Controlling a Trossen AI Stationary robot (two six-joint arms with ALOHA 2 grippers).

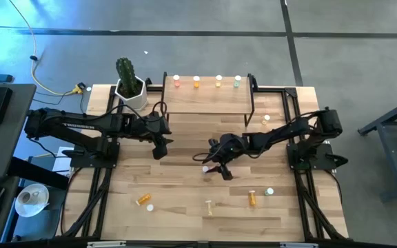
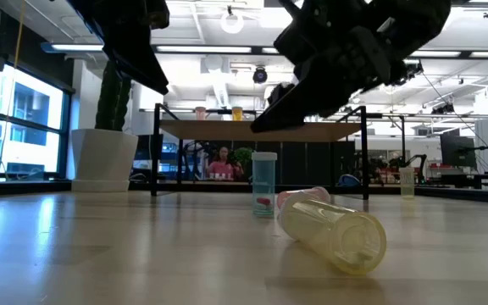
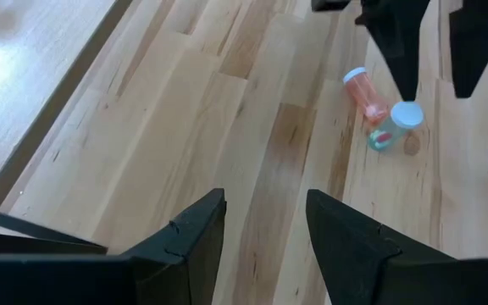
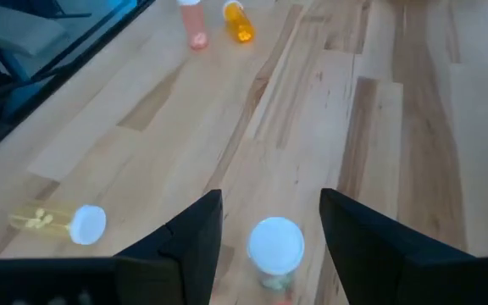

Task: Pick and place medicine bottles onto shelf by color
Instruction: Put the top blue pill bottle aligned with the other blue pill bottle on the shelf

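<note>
The shelf stands at the table's far side, with a pink-red, an orange, a yellow and a green bottle upright along its far edge. A pale green bottle with a white cap stands upright on the table mid-table. A pink-red bottle lies on its side next to it. My right gripper is open and hovers just above the green bottle, one finger on either side of it. My left gripper is open and empty, in front of the shelf's left end.
Loose bottles lie near the table's near edge: orange, yellow, orange and green. Another stands by the shelf's right leg. A white cactus pot stands left of the shelf.
</note>
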